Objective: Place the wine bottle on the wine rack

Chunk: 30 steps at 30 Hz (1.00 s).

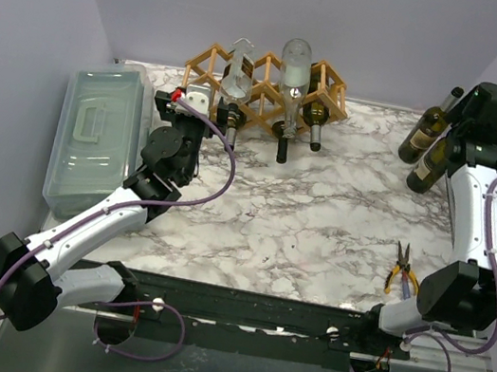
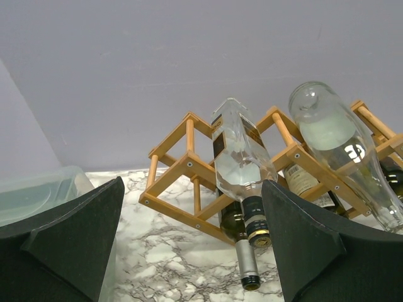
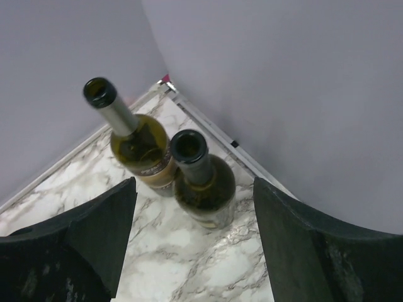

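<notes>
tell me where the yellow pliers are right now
In the top view the yellow pliers lie on the marble table near its front right edge, just left of the right arm's dark elbow joint.

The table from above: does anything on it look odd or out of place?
Only the yellow-handled pliers, lying on the marble table near the right arm: a tool among wine things. Nothing on the wine rack looks spilled or broken.
</notes>
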Each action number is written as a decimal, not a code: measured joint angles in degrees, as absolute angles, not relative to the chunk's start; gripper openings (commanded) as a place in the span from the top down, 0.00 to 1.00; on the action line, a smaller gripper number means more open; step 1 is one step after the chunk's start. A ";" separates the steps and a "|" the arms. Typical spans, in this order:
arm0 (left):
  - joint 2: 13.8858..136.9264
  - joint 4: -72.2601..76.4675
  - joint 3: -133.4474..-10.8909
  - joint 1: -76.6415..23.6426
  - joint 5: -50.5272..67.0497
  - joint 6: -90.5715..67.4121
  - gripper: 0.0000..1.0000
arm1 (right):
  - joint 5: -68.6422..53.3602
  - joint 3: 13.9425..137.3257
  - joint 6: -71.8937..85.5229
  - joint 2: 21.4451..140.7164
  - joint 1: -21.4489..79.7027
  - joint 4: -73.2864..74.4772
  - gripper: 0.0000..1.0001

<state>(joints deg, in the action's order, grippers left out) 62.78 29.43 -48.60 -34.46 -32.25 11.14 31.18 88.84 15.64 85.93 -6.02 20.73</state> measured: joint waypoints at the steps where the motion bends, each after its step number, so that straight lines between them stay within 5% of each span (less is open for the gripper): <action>1: 62.78 29.43 -48.60 -34.46 -32.25 11.07 0.09 | 31.68 89.34 15.70 86.67 -6.79 20.62 0.23; 23: 62.78 29.41 -48.60 -34.46 -32.23 10.72 0.09 | 35.20 92.25 13.63 98.37 -7.57 14.90 0.26; 30: 62.78 29.41 -48.60 -34.46 -32.23 10.74 0.09 | 35.97 90.76 12.84 100.03 -7.57 11.33 0.36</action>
<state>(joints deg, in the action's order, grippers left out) 62.78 29.41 -48.60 -34.46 -32.23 10.74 35.97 90.76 12.84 100.03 -7.57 11.33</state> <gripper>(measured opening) 0.912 0.679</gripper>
